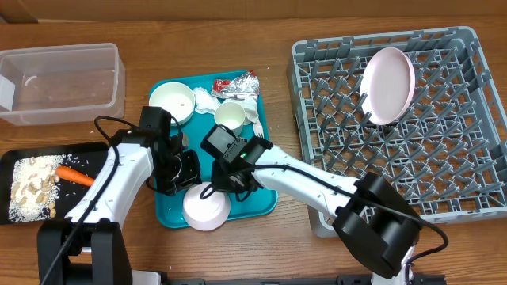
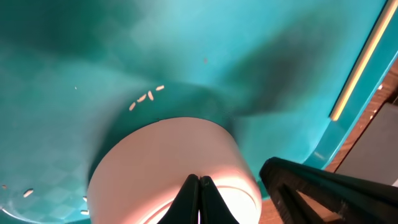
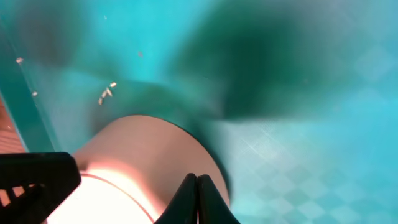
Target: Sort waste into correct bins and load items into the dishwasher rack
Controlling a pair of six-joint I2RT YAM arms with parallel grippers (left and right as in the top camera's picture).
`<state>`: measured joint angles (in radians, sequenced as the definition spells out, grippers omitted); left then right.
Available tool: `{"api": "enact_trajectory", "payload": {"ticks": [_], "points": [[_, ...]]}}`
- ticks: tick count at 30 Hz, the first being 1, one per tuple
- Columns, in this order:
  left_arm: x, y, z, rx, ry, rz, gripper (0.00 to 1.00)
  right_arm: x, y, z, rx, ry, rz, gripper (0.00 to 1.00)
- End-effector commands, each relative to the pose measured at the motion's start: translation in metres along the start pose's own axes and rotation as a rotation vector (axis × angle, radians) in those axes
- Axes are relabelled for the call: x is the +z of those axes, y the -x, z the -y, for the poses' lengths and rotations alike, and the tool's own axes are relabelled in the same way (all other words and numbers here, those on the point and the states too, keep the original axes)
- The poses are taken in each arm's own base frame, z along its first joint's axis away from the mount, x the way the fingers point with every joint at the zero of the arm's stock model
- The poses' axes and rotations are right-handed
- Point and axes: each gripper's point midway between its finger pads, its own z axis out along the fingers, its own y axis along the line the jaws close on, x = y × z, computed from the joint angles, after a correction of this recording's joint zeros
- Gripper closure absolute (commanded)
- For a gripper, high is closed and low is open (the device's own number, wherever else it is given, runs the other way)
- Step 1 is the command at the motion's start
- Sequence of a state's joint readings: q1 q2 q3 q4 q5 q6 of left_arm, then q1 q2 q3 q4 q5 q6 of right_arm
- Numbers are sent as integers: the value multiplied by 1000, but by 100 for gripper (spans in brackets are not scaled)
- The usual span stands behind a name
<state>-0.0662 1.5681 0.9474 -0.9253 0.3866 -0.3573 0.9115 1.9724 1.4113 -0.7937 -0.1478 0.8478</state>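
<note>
Both clenched, left tool [image 2: 199, 182] and right tool [image 3: 198, 180] flank the near bowl [image 1: 206, 210], seemingly touching its outside for loading the dishwasher rack [image 1: 304, 119].

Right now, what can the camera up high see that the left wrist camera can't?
Only the overhead camera shows the grey dishwasher rack with the plate in it, the clear tub, the black tray holding the carrot, and the cup. Only the left wrist camera shows tiny crumbs beside the bowl. Both show the teal tray and that white bowl near its front edge.
</note>
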Motion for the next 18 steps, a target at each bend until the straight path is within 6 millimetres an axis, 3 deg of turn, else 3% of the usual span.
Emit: {"api": "enact_trajectory", "payload": {"ticks": [1, 2, 11, 17, 18], "points": [[0, -8, 2, 47, -14, -18, 96, -37, 6, -5, -23, 23, 83, 96], [0, -11, 3, 51, -21, -30, 96, -53, 8, -3, -24, 16, 120, 96], [-1, -24, 12, 93, -84, -86, 96, -139, 4, 9, -25, 34, 269, 94], [-3, -33, 9, 94, -68, -120, 96, -185, -5, 25, -19, 42, 344, 83], [-3, -34, 8, 94, -63, -124, 96, -191, -7, 28, -19, 41, 352, 71]]}}
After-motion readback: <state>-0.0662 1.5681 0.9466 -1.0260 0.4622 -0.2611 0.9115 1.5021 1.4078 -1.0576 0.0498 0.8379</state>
